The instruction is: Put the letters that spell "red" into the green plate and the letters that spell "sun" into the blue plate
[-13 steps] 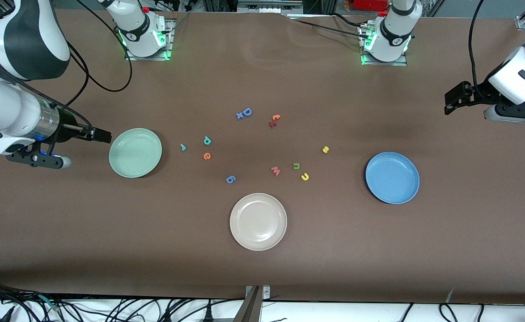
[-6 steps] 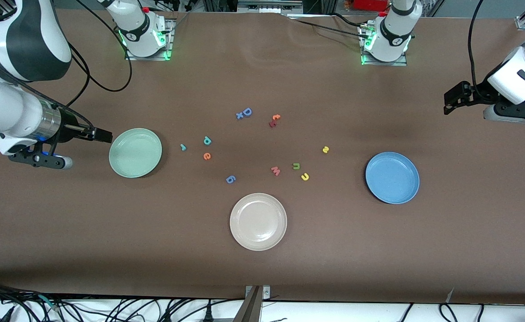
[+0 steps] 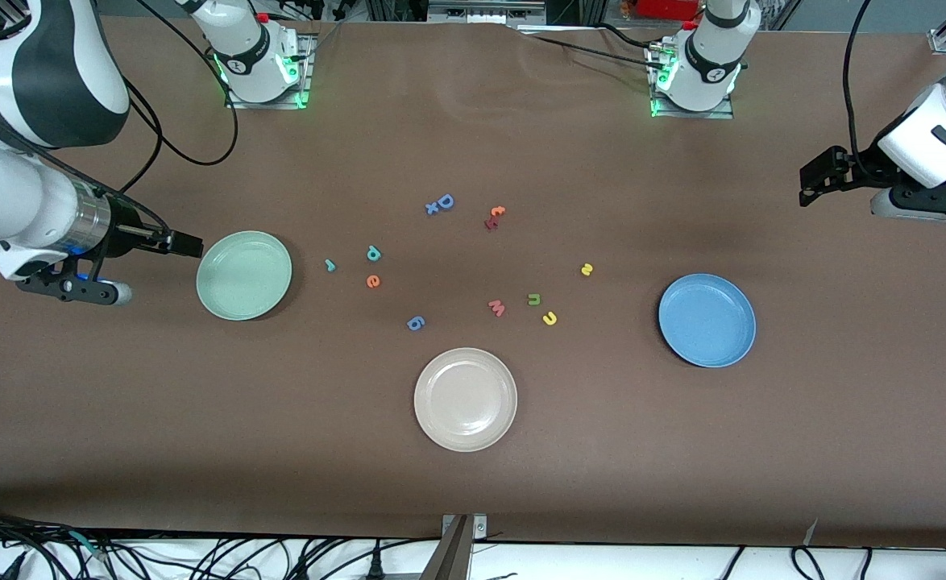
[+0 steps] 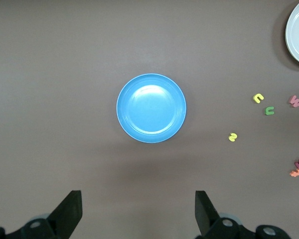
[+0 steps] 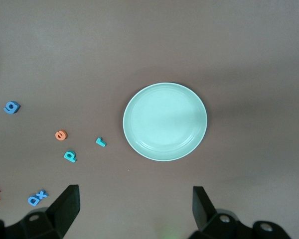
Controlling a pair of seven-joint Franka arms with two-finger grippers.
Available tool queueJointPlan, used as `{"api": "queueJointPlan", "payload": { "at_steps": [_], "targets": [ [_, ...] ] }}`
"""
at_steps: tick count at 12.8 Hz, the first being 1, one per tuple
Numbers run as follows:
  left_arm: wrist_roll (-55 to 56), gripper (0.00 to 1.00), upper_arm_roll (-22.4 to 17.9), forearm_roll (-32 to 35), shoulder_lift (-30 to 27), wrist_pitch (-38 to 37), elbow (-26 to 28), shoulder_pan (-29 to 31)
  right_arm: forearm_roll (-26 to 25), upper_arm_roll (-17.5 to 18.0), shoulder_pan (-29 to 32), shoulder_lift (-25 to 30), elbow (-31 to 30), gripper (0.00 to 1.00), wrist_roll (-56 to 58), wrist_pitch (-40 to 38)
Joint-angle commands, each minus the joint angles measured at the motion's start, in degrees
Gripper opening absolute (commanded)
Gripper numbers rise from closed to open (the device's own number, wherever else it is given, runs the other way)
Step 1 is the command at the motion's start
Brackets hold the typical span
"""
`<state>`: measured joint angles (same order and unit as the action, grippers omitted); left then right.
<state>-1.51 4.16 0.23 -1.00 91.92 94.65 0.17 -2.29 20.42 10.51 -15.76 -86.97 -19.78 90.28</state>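
While both arms waited at their own ends of the table, nothing had been picked up. Reaching in from the table's end, the right arm pointed its hand nearly straight down, and the right gripper [image 3: 187,243] hung just beside the green plate [image 3: 244,275], its fingers [image 5: 65,204] spread wide and empty. Likewise the left arm pointed its hand straight down at its end, and the left gripper [image 3: 818,179] hovered over bare table well apart from the blue plate [image 3: 707,320], fingers [image 4: 70,210] wide apart and holding nothing.

Both plates were empty. Between them the letters lay loose on the table. Toward the green plate lay the teal r [image 3: 329,265], the teal d [image 3: 373,254] and, nearer the camera, the orange e [image 3: 372,281]. Toward the blue plate lay the yellow s [image 3: 587,270], the green n [image 3: 534,300] and the yellow u [image 3: 549,319], the last two close together. A white plate [image 3: 465,399] sat nearest the camera.
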Motion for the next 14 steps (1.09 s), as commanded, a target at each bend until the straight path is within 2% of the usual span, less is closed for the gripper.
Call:
{"api": "queueJointPlan", "payload": {
  "at_steps": [1, 14],
  "targets": [
    [-1.12, 1.00, 0.06, 0.65, -0.41, -0.60, 0.10, -0.17, 0.62, 0.06, 0.30, 0.38, -0.31, 1.00, -0.34, -0.36],
    [-1.12, 1.00, 0.06, 0.65, -0.23, -0.60, 0.10, -0.17, 0.62, 0.06, -0.05, 0.11, -1.10, 1.00, -0.43, 0.34]
  ]
}}
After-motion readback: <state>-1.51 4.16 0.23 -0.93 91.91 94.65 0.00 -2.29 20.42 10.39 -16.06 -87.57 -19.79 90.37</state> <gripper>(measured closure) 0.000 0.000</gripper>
